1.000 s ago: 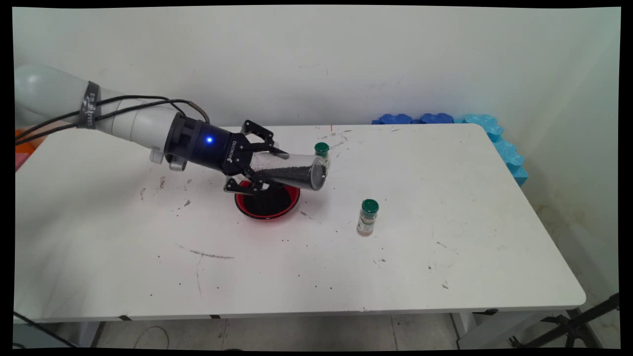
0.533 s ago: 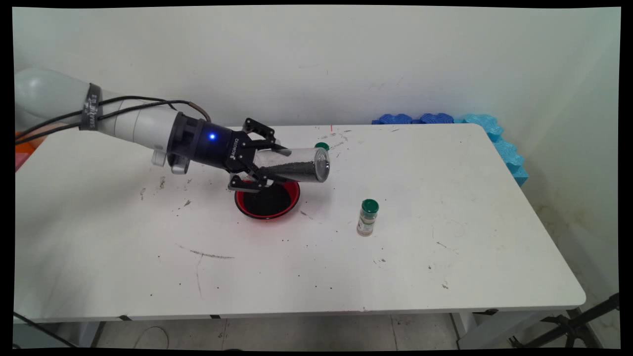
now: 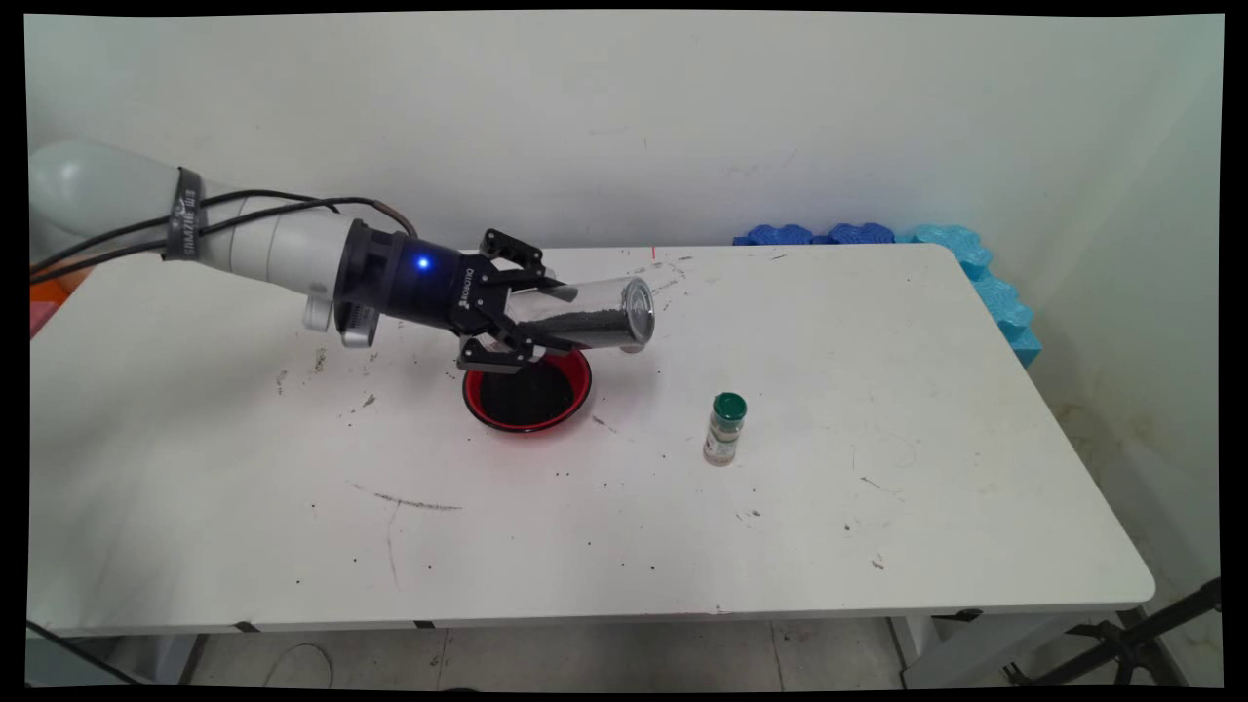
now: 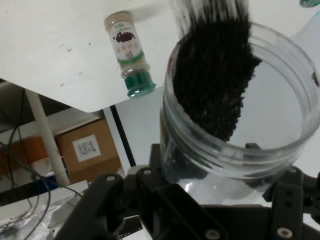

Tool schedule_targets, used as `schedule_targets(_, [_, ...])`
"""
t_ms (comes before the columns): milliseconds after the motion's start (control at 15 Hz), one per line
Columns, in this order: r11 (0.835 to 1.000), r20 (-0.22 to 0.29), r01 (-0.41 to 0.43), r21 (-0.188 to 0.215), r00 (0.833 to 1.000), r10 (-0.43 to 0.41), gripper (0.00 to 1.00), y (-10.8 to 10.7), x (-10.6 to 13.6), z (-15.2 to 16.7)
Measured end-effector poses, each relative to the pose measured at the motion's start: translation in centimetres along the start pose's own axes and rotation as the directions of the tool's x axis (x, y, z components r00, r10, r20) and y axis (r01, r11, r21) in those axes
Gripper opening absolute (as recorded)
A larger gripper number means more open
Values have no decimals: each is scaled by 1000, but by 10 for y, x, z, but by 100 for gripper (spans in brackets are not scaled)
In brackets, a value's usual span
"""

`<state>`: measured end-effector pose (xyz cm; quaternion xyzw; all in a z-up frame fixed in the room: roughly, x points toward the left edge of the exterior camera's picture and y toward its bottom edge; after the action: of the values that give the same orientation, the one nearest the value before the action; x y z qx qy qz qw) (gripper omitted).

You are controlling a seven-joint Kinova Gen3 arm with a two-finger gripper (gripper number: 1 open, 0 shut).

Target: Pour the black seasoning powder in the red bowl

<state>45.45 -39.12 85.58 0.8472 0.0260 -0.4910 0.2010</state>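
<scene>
The black hand point(image 3: 526, 312) is clenched around a clear jar point(image 3: 585, 314) and holds it up off the desk point(image 3: 877, 507). The jar lies almost on its side, with its far end tipped a little upward, away from the hand. Inside it sits a heap of tiny black grains point(image 4: 215, 85) — they lie along the jar's lower wall. In the hand view the jar point(image 4: 240, 115) fills about the right half of the picture, with the hand's black parts pressed against it at the bottom.

Right under the hand, on the desk, is a red bowl point(image 3: 527, 394). It has black grains in it too. The jar's far end sticks out past the bowl's rim.

Out past the jar's far end, and a bit to the side, stands a small bottle with a green cap point(image 3: 724, 429) — upright, well apart from the bowl. The hand view shows this same bottle point(image 4: 130, 55), with a dark picture on its label.

Small black specks and smudges are scattered over the white desk. Behind the desk's far corner, against the wall, lie some blue foam pieces point(image 3: 877, 235).
</scene>
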Motion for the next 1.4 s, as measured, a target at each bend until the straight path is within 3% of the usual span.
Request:
schedule_targets(1000, [997,18,65,-51,998,-64,0,2,0,6])
schedule_targets(1400, [999,9,-11,-47,1000,11,0,4,2,7])
